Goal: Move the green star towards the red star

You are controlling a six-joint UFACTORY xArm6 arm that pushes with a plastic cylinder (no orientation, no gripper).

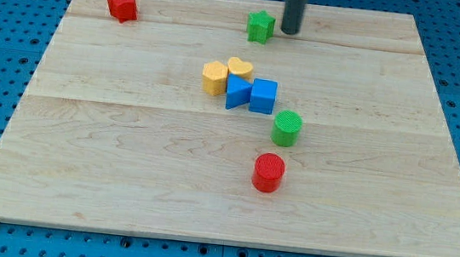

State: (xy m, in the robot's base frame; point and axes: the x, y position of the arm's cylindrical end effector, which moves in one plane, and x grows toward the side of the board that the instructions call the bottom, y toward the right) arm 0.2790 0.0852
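Note:
The green star (260, 26) sits near the view's top, a little right of centre on the wooden board (82, 147). The red star (122, 4) sits at the view's top left, far to the left of the green star. My tip (290, 32) is just right of the green star, very close to it; I cannot tell whether it touches. The rod rises out of the view's top.
A cluster sits mid-board: a yellow hexagon (214, 77), a yellow heart (240, 66), a blue triangle (236, 92) and a blue cube (263, 95). A green cylinder (287, 127) and a red cylinder (268, 172) stand lower right of it.

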